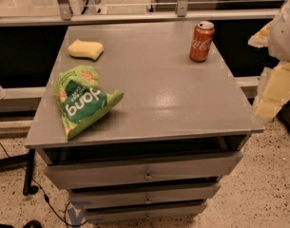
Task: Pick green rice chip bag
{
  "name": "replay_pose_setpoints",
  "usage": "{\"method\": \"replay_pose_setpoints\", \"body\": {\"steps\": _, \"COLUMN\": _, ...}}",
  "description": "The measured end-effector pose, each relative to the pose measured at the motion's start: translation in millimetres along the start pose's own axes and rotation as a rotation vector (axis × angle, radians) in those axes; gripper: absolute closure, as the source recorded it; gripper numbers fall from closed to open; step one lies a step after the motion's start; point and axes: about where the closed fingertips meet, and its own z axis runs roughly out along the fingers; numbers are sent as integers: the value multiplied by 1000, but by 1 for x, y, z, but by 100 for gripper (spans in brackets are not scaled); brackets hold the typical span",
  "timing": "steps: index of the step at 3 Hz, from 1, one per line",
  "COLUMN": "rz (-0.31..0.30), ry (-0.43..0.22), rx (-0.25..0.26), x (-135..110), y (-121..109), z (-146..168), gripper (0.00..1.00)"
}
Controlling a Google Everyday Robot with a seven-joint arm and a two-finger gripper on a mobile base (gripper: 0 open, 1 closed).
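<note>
The green rice chip bag (82, 100) lies flat on the left front part of the grey cabinet top (163, 89). It is crinkled light green with a dark green centre panel and white lettering. My gripper (272, 87) hangs at the right edge of the view, pale yellow under a white arm part, just beyond the cabinet's right side. It is far from the bag and holds nothing that I can see.
A yellow sponge (85, 49) lies at the back left of the cabinet top. A red cola can (201, 41) stands upright at the back right. The cabinet has several drawers (144, 175) below. A metal rail (135, 17) runs behind it. Cables lie on the speckled floor at the left.
</note>
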Motion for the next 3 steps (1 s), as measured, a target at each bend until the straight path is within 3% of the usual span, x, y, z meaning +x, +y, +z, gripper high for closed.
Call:
{"method": "replay_pose_setpoints", "body": {"steps": 1, "rz": 0, "ry": 0, "rx": 0, "x": 0, "y": 0, "z": 0, "gripper": 0}}
{"method": "replay_pose_setpoints", "body": {"steps": 2, "rz": -5, "ry": -46, "rx": -3, "x": -9, "y": -1, "z": 1, "gripper": 0}}
{"method": "replay_pose_setpoints", "body": {"steps": 3, "rz": -17, "ry": -180, "rx": -33, "x": -56, "y": 6, "z": 17, "gripper": 0}}
